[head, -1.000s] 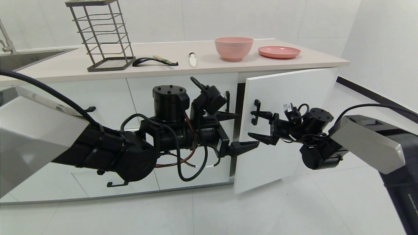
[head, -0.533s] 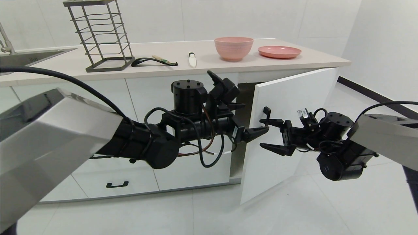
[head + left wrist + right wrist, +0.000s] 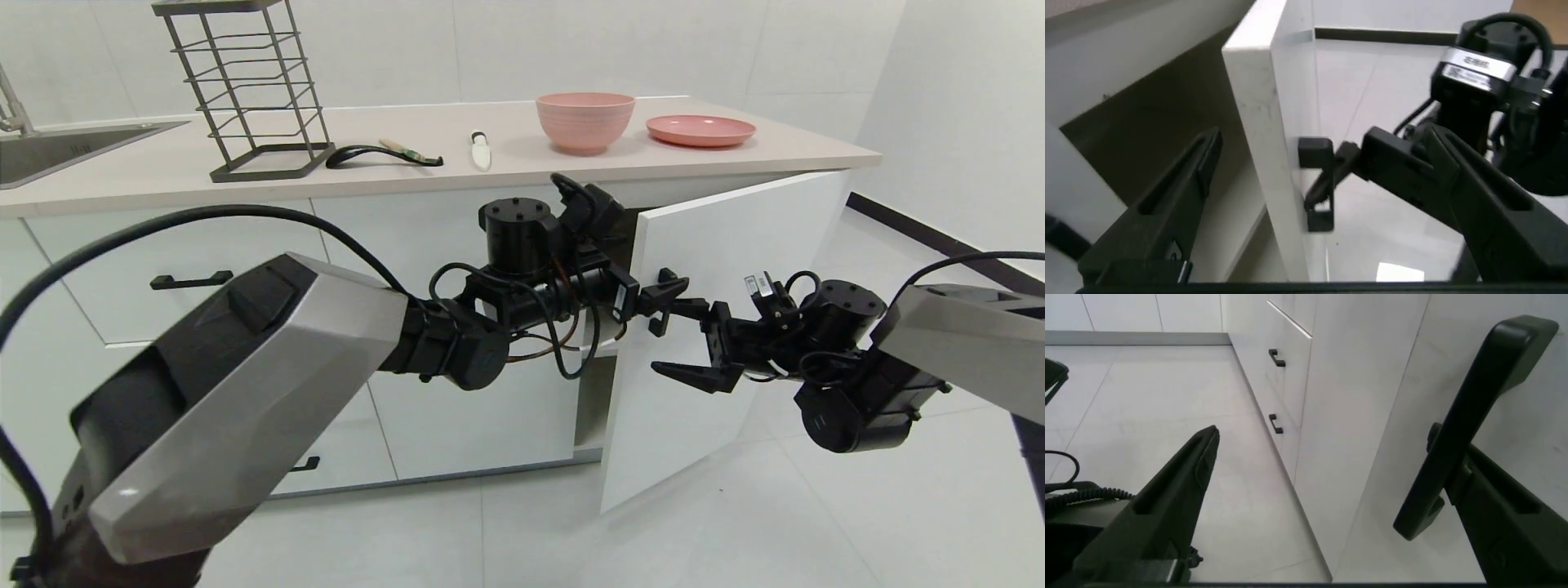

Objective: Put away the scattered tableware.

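Kitchen counter; cabinet door ajar, opening step. Left gripper spread astride door edge, right gripper spread, empty. Next: swing door wider.

White tiled walls are rising behind a pale counter, white cabinets sitting below it, glossy white floor tiles catching the light.
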